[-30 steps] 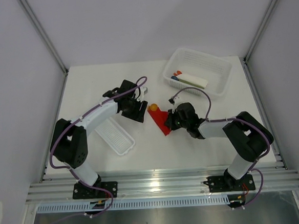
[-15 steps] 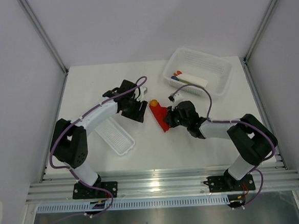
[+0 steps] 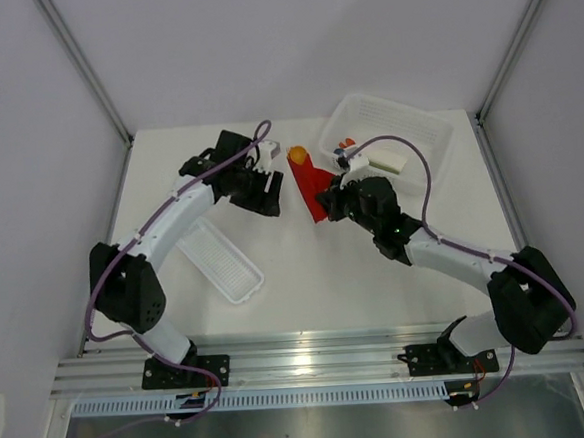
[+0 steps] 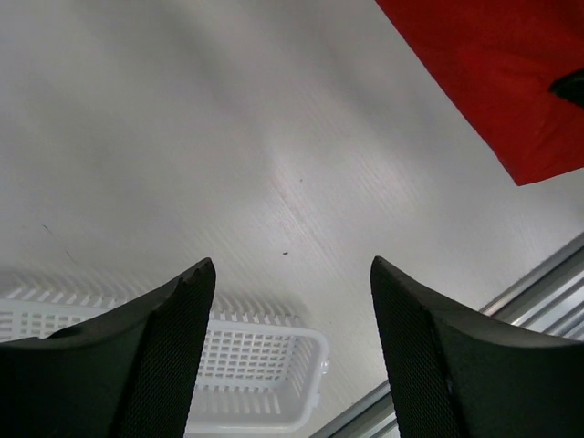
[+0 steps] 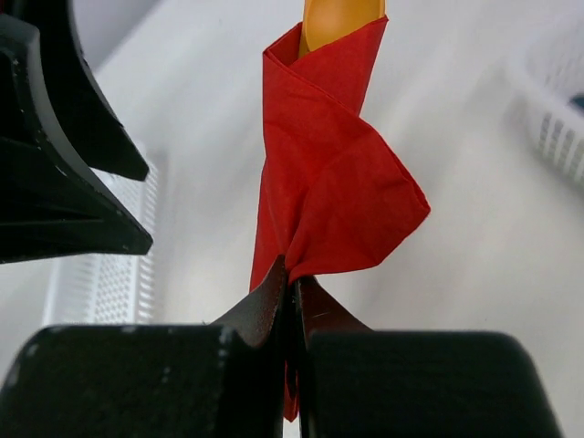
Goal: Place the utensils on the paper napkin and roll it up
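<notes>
Right gripper (image 5: 294, 281) pinching wrapped napkin (image 5: 328, 201), spoon (image 5: 339, 16) poking out 12 o'clock; left gripper (image 4: 292, 272) spread, at napkin's 9 o'clock.

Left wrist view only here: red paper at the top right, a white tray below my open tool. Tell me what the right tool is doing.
Observer: The right tool is shut on the paper napkin, pinching its near end where the folds gather.
Operator: Report where the cutlery is.
Observer: One orange utensil pokes its rounded head out of the napkin's far end. The rest is wrapped, so I cannot tell how many are inside.
Operator: Say what lies beyond that bundle.
Observer: A white mesh basket sits at the table's far right corner, just past the bundle, with a white item inside.
</notes>
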Robot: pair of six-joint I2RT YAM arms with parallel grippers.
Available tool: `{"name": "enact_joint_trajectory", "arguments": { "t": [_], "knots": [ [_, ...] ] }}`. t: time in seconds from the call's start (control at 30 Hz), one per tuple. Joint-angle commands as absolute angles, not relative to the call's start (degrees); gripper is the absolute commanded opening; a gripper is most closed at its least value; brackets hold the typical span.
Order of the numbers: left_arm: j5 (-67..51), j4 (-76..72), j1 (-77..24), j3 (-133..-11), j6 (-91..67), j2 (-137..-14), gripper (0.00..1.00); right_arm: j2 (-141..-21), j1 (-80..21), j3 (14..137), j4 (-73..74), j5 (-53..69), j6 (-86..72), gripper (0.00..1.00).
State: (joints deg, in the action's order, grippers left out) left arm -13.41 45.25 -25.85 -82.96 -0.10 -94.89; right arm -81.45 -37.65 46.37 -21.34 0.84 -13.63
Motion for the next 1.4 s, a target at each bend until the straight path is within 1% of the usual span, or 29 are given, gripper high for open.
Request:
{"name": "enact_joint_trajectory", "arguments": {
  "t": [0.0, 0.2, 0.3, 0.57, 0.8, 1.17, 1.3, 1.37],
  "knots": [
    [-22.05, 49.21, -25.05, -90.33, 2.46, -88.52, 0.73, -75.86, -38.5, 50.53, -23.91, -1.93, -11.6, 0.0],
    [-32.67, 50.71, -25.05, -99.75, 2.99, -84.47, 0.8, -69.53, -39.11, 52.99, -26.54, -1.23, -11.25, 0.0],
    [-35.85, 50.98, -25.05, -103.53, 2.81, -82.88, 0.82, -67.24, -39.29, 54.4, -28.73, -0.7, -11.16, 0.0],
    [-38.23, 50.8, -27.24, -109.86, 2.37, -80.68, 0.86, -63.9, -40.25, 57.12, -35.06, 5.53, -11.95, 0.0],
    [-40.16, 49.84, -28.21, -118.73, 0.53, -83.31, 0.88, -63.98, -41.39, 58.79, -40.51, 7.91, -12.39, 0.0],
    [-38.76, 47.29, -28.39, -124.71, -3.33, -88.41, 0.86, -65.3, -42.1, 61.52, -44.12, 12.12, -13.09, 0.0],
    [-43.32, 46.14, -28.65, -128.22, -4.57, -90.17, 0.85, -65.83, -42.19, 61.79, -45.26, 12.92, -13.62, 0.0],
    [-46.22, 45.97, -29.0, -128.93, -5.01, -90.88, 0.81, -66.35, -42.19, 61.87, -45.7, 13.36, -13.89, 0.0]
  ]
}}
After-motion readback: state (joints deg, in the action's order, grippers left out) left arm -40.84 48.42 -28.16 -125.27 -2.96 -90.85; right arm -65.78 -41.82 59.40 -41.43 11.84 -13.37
